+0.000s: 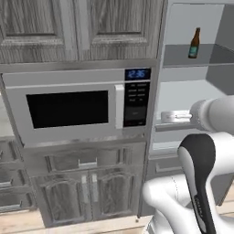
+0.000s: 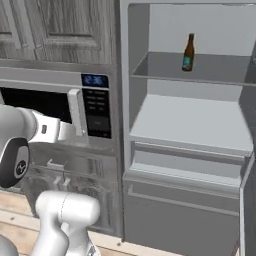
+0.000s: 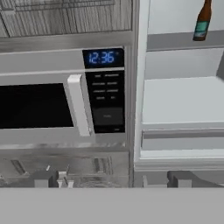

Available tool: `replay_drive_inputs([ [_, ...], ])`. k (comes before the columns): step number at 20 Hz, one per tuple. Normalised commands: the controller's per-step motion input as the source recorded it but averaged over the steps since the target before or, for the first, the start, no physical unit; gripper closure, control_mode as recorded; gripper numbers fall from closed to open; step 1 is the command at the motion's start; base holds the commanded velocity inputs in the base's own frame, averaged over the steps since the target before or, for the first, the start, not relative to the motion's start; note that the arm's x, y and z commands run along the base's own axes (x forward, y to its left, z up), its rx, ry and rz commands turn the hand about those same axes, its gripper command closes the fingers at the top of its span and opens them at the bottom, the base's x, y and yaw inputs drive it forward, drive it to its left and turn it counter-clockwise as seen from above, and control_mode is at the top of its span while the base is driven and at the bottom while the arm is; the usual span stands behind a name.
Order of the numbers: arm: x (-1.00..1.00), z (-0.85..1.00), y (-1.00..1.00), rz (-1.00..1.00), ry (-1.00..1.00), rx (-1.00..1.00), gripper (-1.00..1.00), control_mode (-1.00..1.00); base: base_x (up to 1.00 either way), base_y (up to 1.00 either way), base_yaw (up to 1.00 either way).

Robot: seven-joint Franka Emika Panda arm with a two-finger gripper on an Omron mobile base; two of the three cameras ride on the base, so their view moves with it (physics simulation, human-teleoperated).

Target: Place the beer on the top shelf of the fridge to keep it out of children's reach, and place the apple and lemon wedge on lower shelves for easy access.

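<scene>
The fridge [image 2: 175,210] stands open. The beer [image 2: 188,53], a brown bottle with a teal label, stands upright on the grey top shelf [image 2: 220,68]; it also appears as beer [image 1: 194,43] and beer [image 3: 202,21]. Below it lie the pale lower shelves [image 2: 190,122], bare. My gripper [image 3: 113,179] is open with nothing between its fingertips [image 3: 43,178]. It hangs apart from the bottle, lower and to the left, facing the seam between the microwave and the fridge. The apple and the lemon wedge are out of view.
A microwave [image 1: 68,109] with a blue clock is built in left of the fridge, with wooden cabinets [image 1: 82,27] above and a wooden drawer and doors [image 1: 87,192] below. The open fridge door [image 2: 248,150] edges the right side.
</scene>
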Motion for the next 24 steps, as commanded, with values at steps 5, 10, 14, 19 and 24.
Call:
replay_drive_inputs([
  [5, 0.00, 0.00, 0.00, 0.00, 0.00, 0.00, -1.00, 1.00, 0.14, 1.00, 0.00],
  [10, 0.00, 0.00, 0.00, 0.00, 0.00, 0.00, -1.00, 1.00, 0.14, 1.00, 0.00],
  [14, 0.00, 0.00, 0.00, 0.00, 0.00, 0.00, -1.00, 1.00, 0.16, 1.00, 0.00],
  [19, 0.00, 0.00, 0.00, 0.00, 0.00, 0.00, -1.00, 1.00, 0.24, 1.00, 0.00],
  [24, 0.00, 0.00, 0.00, 0.00, 0.00, 0.00, -1.00, 1.00, 0.26, 1.00, 0.00],
])
